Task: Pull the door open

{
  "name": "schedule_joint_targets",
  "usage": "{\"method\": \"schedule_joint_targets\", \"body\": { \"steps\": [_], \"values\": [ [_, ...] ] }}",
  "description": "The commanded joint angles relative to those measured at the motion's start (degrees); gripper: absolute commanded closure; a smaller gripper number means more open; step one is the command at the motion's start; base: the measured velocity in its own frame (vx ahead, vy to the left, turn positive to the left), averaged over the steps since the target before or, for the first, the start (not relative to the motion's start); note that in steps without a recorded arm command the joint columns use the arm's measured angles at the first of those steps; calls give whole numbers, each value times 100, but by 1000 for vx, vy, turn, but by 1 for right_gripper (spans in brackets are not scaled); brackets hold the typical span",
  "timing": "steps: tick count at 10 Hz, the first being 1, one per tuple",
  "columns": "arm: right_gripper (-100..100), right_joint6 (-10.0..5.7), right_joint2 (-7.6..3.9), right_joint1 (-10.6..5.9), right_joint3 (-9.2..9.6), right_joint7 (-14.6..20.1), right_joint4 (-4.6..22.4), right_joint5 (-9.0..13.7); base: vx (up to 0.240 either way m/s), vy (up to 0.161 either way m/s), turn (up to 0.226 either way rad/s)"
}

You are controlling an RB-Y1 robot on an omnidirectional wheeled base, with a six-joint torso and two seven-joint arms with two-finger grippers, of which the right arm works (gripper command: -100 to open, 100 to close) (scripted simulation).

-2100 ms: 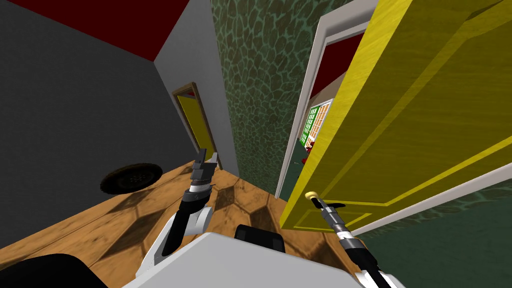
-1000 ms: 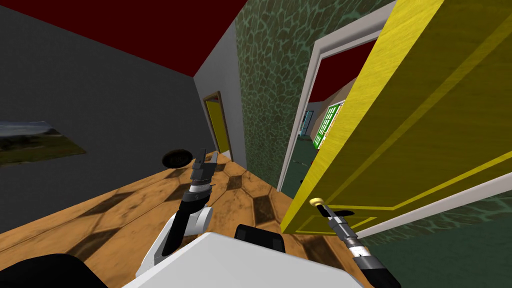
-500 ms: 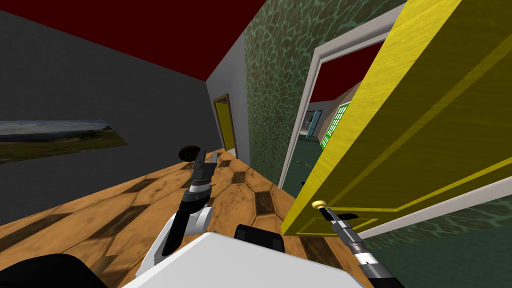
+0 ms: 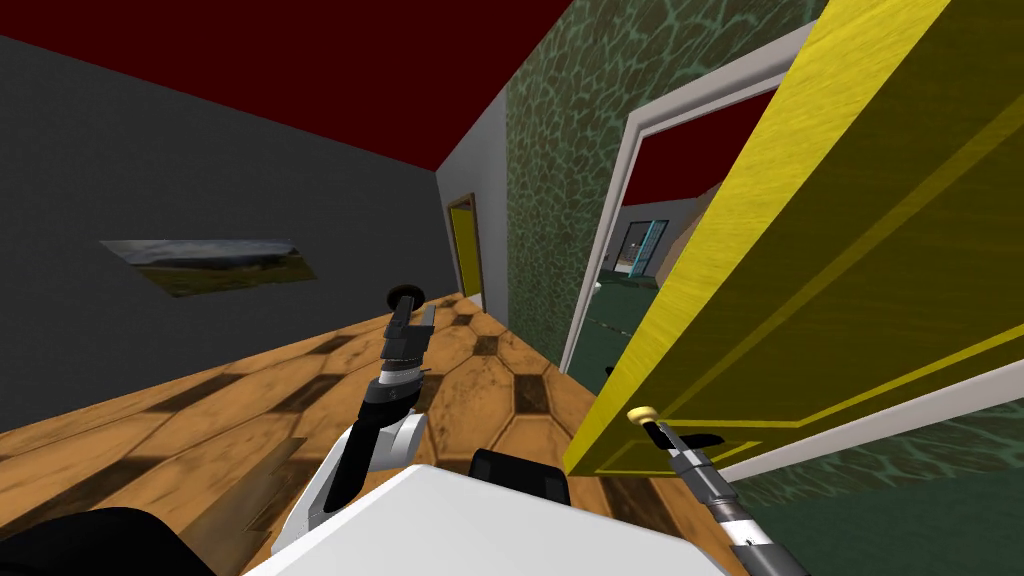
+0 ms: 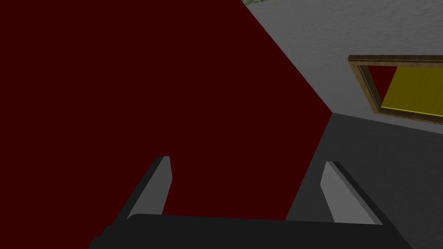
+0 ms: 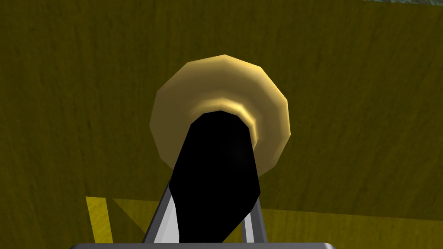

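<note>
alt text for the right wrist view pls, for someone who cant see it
The right hand is shut on a black door handle, its two grey fingers pressing the handle's sides. The handle sticks out from a round gold plate on a yellow door, seen close up.

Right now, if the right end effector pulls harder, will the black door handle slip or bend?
The black door handle looks rigid, seated on the yellow panelled door, so bending seems unlikely. The handle's smooth shape may slip between the thin fingers of the right end effector. The door stands ajar, probably swinging easily.
</note>
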State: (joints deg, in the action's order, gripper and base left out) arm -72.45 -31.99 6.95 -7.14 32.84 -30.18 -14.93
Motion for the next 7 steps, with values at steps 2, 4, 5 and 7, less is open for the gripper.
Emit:
{"method": "schedule_joint_targets", "body": {
  "steps": [2, 4, 5, 7],
  "values": [
    [100, -94, -45, 103, -50, 15, -55, -12, -208, -93, 170],
    [100, -176, -66, 119, -68, 21, -5, -23, -199, -68, 113],
    [100, -120, -43, 123, -47, 33, -45, -27, -77, -46, 29],
    [100, -338, -60, 205, -13, 46, -29, -134, -175, -64, 101]
  ]
}}
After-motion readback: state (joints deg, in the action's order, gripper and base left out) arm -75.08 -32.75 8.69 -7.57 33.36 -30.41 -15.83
